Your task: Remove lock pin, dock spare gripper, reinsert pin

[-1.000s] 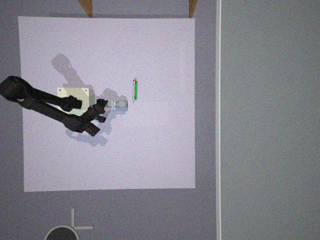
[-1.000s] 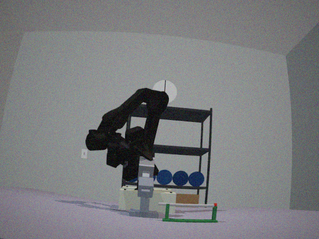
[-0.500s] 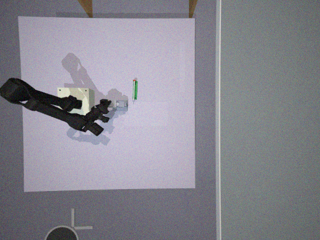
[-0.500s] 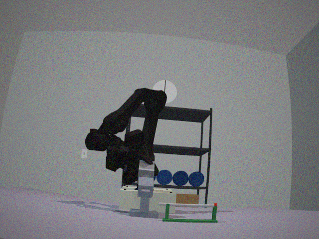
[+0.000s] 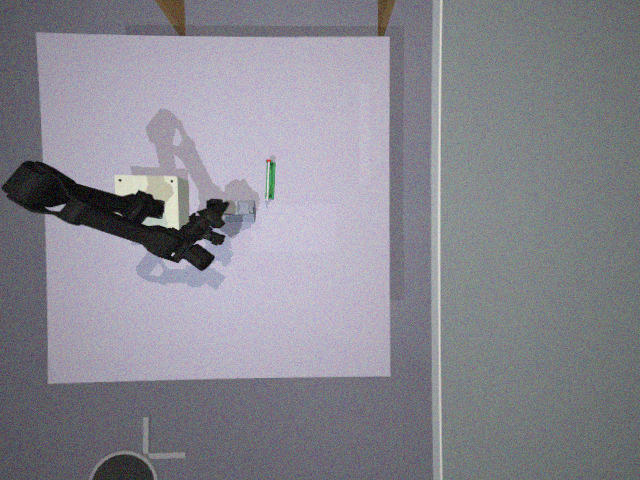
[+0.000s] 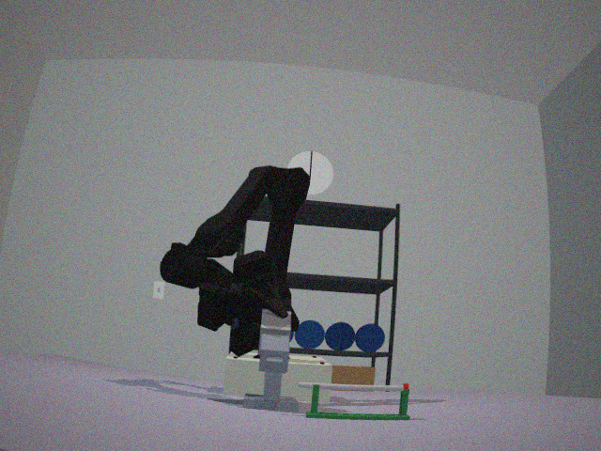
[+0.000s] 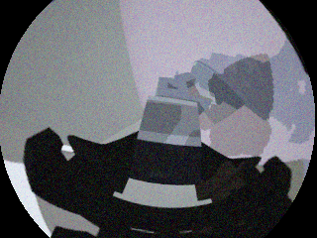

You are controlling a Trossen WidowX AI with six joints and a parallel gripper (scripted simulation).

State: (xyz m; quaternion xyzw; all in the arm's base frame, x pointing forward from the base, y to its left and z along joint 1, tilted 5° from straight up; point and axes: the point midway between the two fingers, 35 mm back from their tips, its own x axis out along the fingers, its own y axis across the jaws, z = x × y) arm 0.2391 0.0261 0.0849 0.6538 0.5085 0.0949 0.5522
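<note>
OK so the end effector [image 5: 222,208] [image 6: 279,308] [image 7: 166,134] is clamped on the spare gripper [image 6: 275,337] [image 7: 170,119], that pale grey blocky part, and it's got it right over the grey mount [image 6: 272,385]. From the exterior view the spare gripper is pretty much upright, with its lower end right at the top of the mount. Can't tell from these angles if the spigot is actually in the socket or how deep, the two greys just blend together.

The lock pin [image 5: 267,180] [image 6: 351,386] is out of the socket, lying across the two uprights of a little green rack [image 5: 272,180] [image 6: 358,415], red end resting by one upright and the other end poking out past the other one. So the pin isn't locking anything right now. The rack is on the table [image 5: 310,310] [image 6: 146,427] near the mount, not touching it.

The black arm [image 5: 113,227] [image 6: 281,223] is folded over, and a cream box [image 5: 125,184] [image 6: 242,376] sits partly under it in the top view. Behind all that there's a dark shelf unit [image 6: 395,291] with blue round things [image 6: 309,334] on the bottom shelf.
</note>
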